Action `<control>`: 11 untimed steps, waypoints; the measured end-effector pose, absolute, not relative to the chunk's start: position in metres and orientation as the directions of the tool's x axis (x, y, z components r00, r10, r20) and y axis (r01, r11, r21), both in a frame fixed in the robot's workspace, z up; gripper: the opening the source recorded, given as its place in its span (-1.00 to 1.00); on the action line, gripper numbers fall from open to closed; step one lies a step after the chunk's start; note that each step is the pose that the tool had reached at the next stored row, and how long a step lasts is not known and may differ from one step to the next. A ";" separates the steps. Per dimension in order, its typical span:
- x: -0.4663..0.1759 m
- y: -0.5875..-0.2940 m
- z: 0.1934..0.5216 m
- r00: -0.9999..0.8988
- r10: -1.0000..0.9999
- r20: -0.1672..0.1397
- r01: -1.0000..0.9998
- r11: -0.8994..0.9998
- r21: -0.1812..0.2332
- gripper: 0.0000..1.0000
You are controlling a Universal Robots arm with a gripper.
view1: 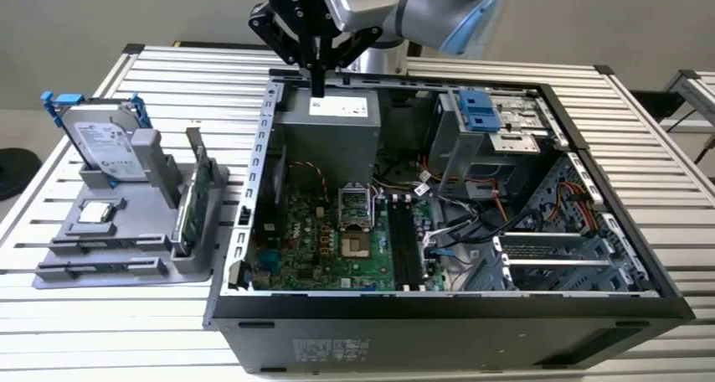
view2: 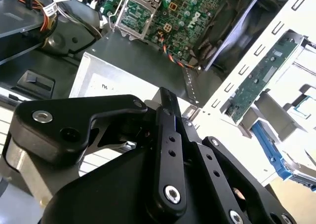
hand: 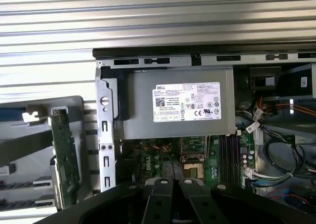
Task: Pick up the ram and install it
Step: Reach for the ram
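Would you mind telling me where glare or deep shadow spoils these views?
In the first wrist view the table slats glare near white, though the power supply label is evenly lit; in the second wrist view the pale case frame is washed out and the gripper is a dark mass; in the exterior view light is soft, and the motherboard lies shaded.

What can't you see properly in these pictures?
- The memory slots: too dark in the exterior view to tell if filled.
- The green card: one end hidden behind the gripper in the first wrist view.
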State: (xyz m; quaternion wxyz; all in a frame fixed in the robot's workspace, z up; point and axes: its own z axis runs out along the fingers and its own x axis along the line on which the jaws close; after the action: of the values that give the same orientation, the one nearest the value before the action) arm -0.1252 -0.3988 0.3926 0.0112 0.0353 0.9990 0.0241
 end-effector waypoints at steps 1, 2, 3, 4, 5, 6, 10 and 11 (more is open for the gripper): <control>-0.126 -0.399 0.393 -0.997 0.071 -0.021 0.070 0.996 0.049 -1.00; -0.126 -0.399 0.393 -0.997 0.071 -0.021 0.070 0.996 0.049 -1.00; -0.127 -0.399 0.393 -0.997 0.071 -0.021 0.070 0.996 0.049 -1.00; -0.127 -0.399 0.393 -0.997 0.071 -0.021 0.070 0.996 0.049 -1.00; -0.128 -0.399 0.393 -0.997 0.071 -0.021 0.070 0.996 0.049 -1.00; -0.128 -0.399 0.393 -0.997 0.071 -0.021 0.070 0.996 0.049 -1.00; -0.130 -0.399 0.393 -0.997 0.071 -0.021 0.070 0.996 0.049 -1.00; -0.130 -0.399 0.393 -0.997 0.071 -0.021 0.070 0.996 0.049 -1.00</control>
State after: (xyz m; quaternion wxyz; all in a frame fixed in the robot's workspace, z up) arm -0.1303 -0.3988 0.3926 0.0112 0.0353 0.9990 0.0241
